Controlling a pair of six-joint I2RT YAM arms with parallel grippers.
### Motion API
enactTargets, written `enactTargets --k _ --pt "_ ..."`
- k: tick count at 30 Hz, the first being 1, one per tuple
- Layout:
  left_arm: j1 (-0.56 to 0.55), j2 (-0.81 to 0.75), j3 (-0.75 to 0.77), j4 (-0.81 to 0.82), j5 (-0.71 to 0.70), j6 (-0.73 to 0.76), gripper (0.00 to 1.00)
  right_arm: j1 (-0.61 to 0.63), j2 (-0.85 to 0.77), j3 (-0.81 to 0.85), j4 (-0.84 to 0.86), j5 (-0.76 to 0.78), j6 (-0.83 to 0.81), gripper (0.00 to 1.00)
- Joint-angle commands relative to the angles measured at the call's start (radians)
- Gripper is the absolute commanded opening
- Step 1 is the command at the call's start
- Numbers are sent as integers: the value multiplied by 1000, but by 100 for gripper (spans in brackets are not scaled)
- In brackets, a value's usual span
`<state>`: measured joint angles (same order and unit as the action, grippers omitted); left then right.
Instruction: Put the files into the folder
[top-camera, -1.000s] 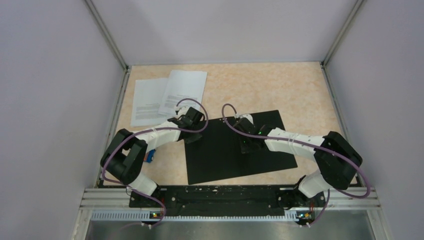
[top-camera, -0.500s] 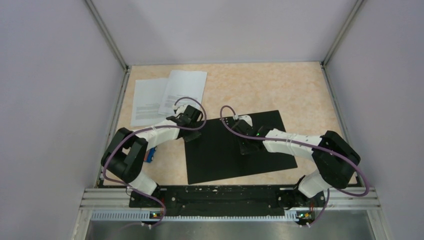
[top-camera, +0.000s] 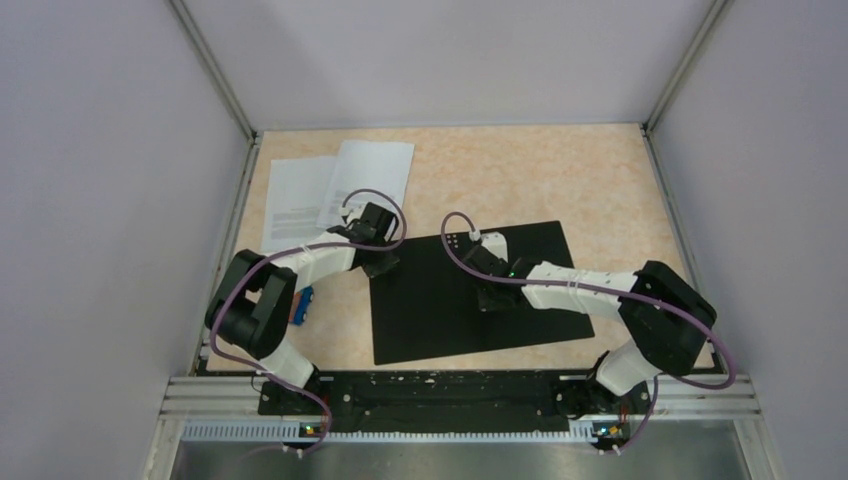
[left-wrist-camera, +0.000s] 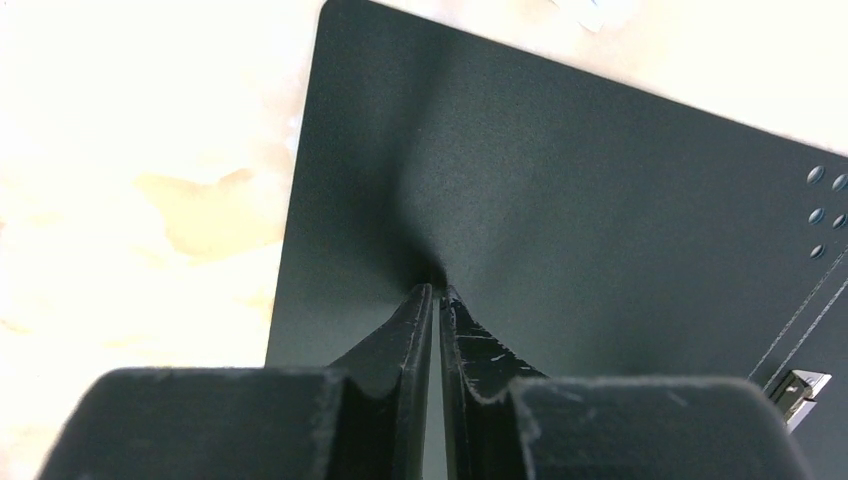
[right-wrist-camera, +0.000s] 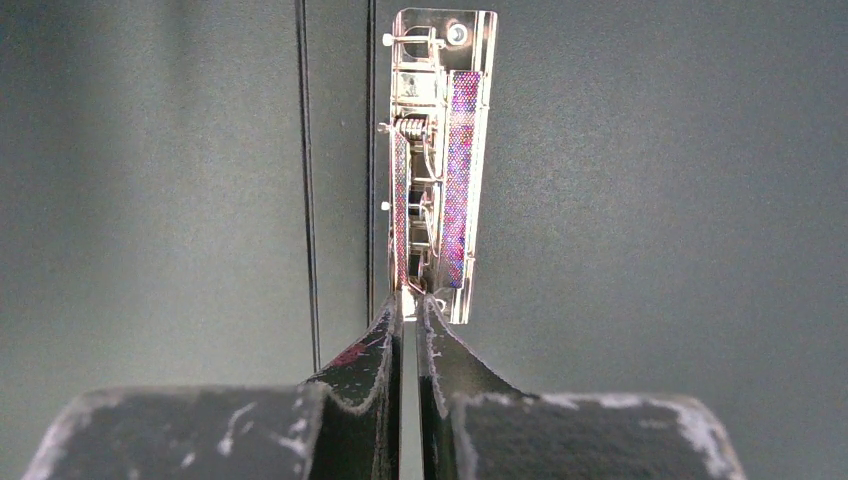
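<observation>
Left arm's slid to the flat black open folder's (top-camera: 440, 310) left edge; left fingers (left-wrist-camera: 422, 310) pressed together, empty. Right fingers (right-wrist-camera: 392, 325) closed at its metal spine clip (right-wrist-camera: 435, 160). White printed paper files (top-camera: 350, 185) lie on the counter (top-camera: 560, 180) beyond the folder's far-left corner; I count none filed.

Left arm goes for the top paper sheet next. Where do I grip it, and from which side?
Grip the top sheet by its right edge, coming low from the folder side with the left gripper. It lies flat, so only an edge offers a pinch, and I judge that edge best: it rests on bare table, clear of the other sheet under its left side.
</observation>
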<state>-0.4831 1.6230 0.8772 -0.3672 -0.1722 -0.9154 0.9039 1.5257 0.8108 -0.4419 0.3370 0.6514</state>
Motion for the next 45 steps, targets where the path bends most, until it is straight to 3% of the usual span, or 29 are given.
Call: enactTargets --k 1,12,25,31,34,37,45 --pt "45 108 -49 -84 -73 33 14 6 58 -57 -136 113 52 0" --pt "46 135 -32 -92 -77 29 13 7 6 -49 -221 198 82 0" --pt "46 127 -33 -83 -72 54 14 5 -70 26 -228 161 37 2" --pt "45 108 -1 -74 -37 137 20 -27 -160 108 -189 96 -23 13" --pt "41 93 41 -73 3 184 20 -70 -199 95 -97 -26 -67 19" --pt "22 71 95 -68 54 230 20 -123 -221 61 -35 -128 -71 18" --pt "-92 93 269 -79 111 301 26 -157 -264 -7 16 -180 -50 13"
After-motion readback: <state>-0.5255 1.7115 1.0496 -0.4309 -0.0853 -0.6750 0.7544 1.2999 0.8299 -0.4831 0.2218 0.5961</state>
